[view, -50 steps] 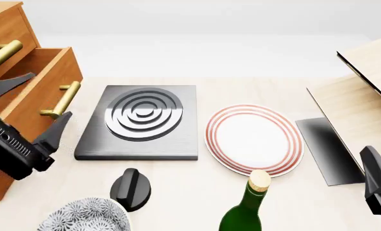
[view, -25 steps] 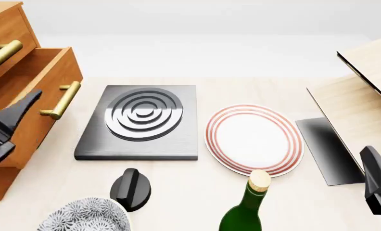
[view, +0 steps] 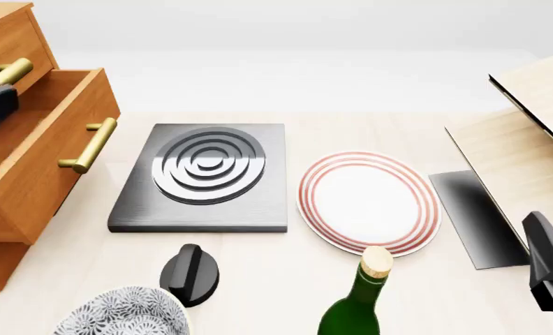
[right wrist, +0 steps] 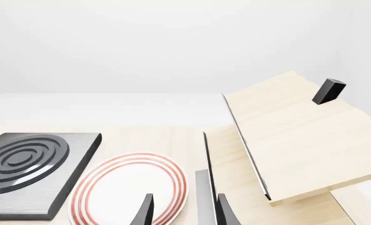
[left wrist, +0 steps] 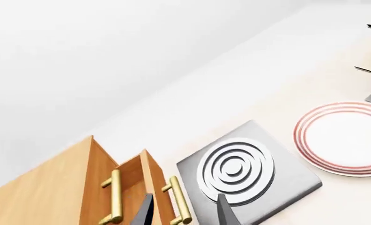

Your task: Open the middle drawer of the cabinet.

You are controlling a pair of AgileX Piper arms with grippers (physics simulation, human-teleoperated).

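Left gripper (left wrist: pixel 184 213) open, barely visible at left frame edge; right gripper (right wrist: pixel 183 211) open, low at right edge.

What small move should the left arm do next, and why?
Probably retract the left pincer to rest: the orange-brown wooden middle drawer with the brass bar handle already stands pulled out of the tall cabinet, and the pincer is open, holding nothing.
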